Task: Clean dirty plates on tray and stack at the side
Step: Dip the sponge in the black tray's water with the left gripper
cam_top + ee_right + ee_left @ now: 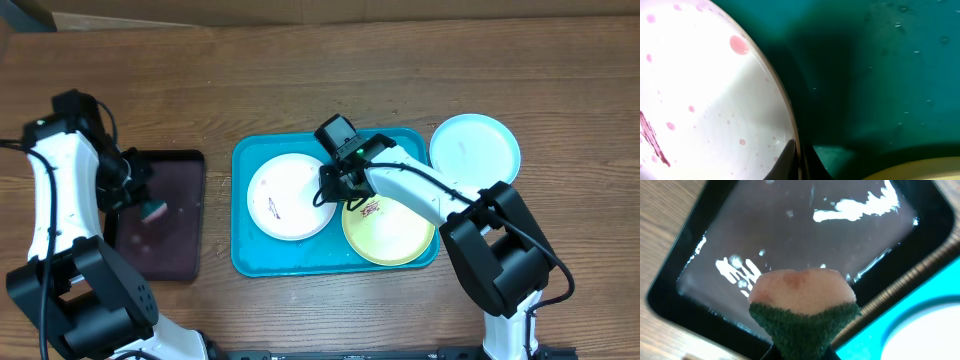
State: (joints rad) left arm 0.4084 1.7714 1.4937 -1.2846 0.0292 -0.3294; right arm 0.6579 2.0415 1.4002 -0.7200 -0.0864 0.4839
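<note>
The turquoise tray [250, 255] holds the white plate [285, 195], with red-brown smears, and the yellow-green plate [395, 235], smeared near its top edge. The pale blue plate [475, 150] lies on the table right of the tray. My right gripper [330, 185] is shut on the white plate's right rim [785, 105], one finger on each side of the edge [799, 160]. My left gripper [150, 205] is shut on a sponge [802, 305] with a pink top and green base, held over the dark maroon-black tray [790, 240].
The dark maroon-black tray [160, 215] sits left of the turquoise tray and looks wet and glossy. The wooden table [300, 80] extends behind both trays. The turquoise tray floor [880, 75] carries small water drops.
</note>
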